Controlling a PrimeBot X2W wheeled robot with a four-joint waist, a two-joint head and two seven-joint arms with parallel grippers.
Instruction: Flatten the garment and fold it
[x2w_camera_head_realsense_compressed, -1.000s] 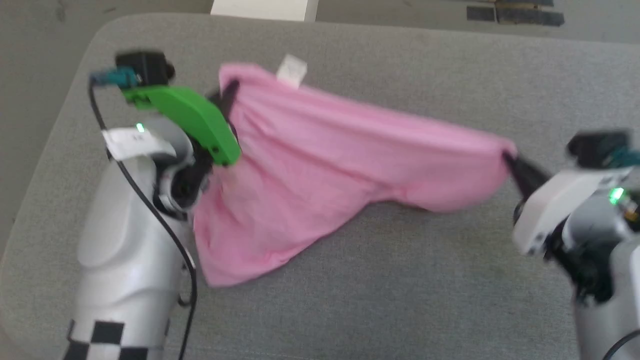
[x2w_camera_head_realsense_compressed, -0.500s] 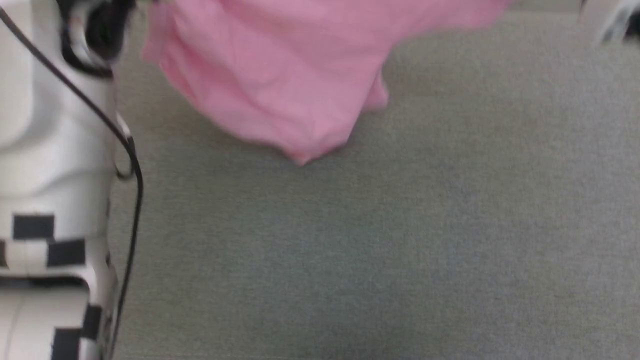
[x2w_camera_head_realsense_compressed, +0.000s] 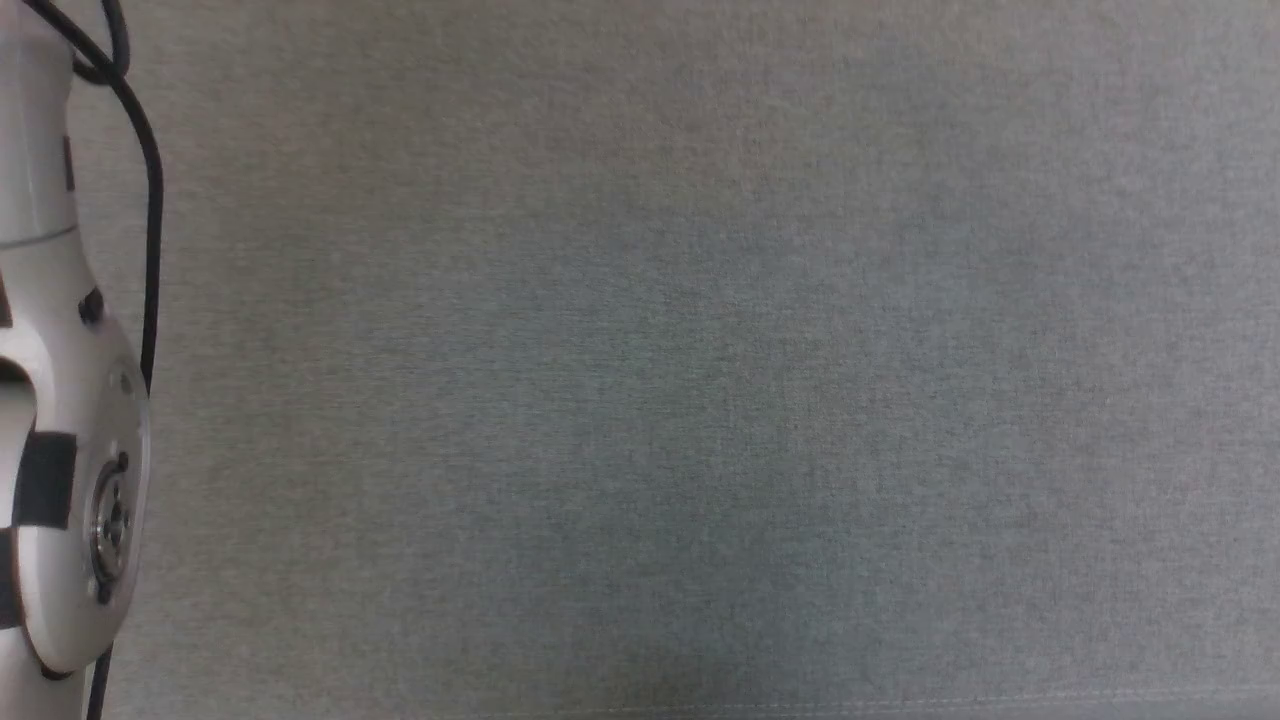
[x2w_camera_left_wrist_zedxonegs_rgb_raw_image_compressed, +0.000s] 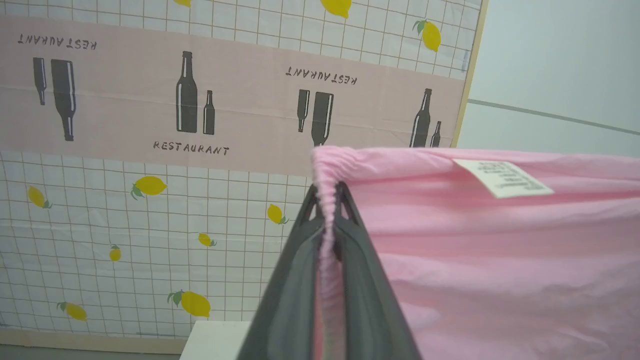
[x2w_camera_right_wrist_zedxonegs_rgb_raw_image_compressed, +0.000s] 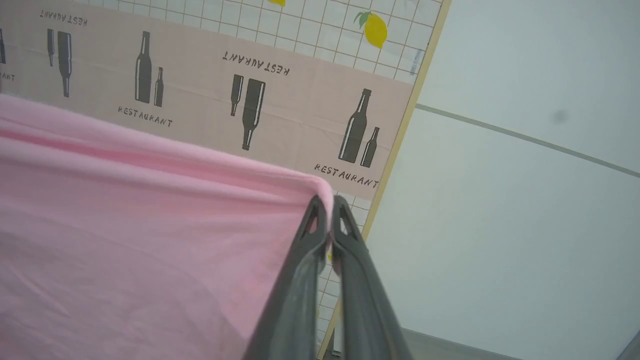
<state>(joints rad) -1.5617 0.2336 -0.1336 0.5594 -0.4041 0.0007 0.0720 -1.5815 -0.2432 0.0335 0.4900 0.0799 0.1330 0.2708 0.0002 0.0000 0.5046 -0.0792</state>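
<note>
Left gripper (x2w_camera_left_wrist_zedxonegs_rgb_raw_image_compressed: 327, 192): clamped tight on the gathered waistband (x2w_camera_left_wrist_zedxonegs_rgb_raw_image_compressed: 332, 162) of the pink pants (x2w_camera_left_wrist_zedxonegs_rgb_raw_image_compressed: 500, 260), with the elastic edge pinched between the two dark fingers.
Right gripper (x2w_camera_right_wrist_zedxonegs_rgb_raw_image_compressed: 327, 205): closed on a smooth corner of the same pants (x2w_camera_right_wrist_zedxonegs_rgb_raw_image_compressed: 125, 225); I cannot tell whether it is a leg hem or the far end of the waist.
Garment position: hangs in the air, stretched between the two grippers, in front of the bottle-and-lemon wall sheet (x2w_camera_left_wrist_zedxonegs_rgb_raw_image_compressed: 150, 100). The white care tag (x2w_camera_left_wrist_zedxonegs_rgb_raw_image_compressed: 502, 178) lies on the cloth just beside the left grip.
Step in hand: flattening, judging by the taut top edge with the rest draping below; folding is not yet begun.
Next move calls for: lowering both grippers together onto the grey fabric surface (x2w_camera_head_realsense_compressed: 650, 400), with the top edge held taut so the cloth lands without bunching.
Risk: thin fabric may slip from the right pinch, which takes only a small bite.
Arm pose: both wrists face the wall, fingers pointing away from the robot. In the head view the left arm (x2w_camera_head_realsense_compressed: 60, 450) runs along the left edge with its black cable (x2w_camera_head_realsense_compressed: 150, 200) beside it.
</note>
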